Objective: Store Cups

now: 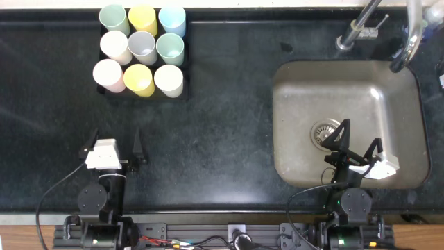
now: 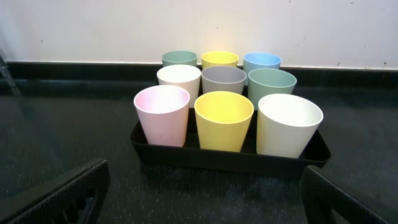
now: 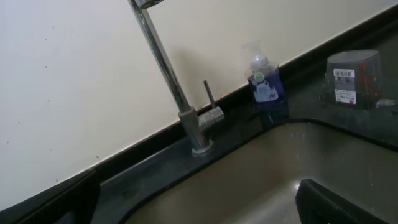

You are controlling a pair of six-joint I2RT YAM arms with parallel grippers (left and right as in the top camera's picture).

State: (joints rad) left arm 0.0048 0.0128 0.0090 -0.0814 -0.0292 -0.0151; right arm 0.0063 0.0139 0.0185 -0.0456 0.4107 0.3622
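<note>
Left hand [image 1: 116, 133] before tray [image 2: 230, 163] of cups [image 2: 224, 121]

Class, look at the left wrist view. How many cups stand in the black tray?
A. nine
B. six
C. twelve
A: the tray holds three rows of three cups, nine in all.
</note>
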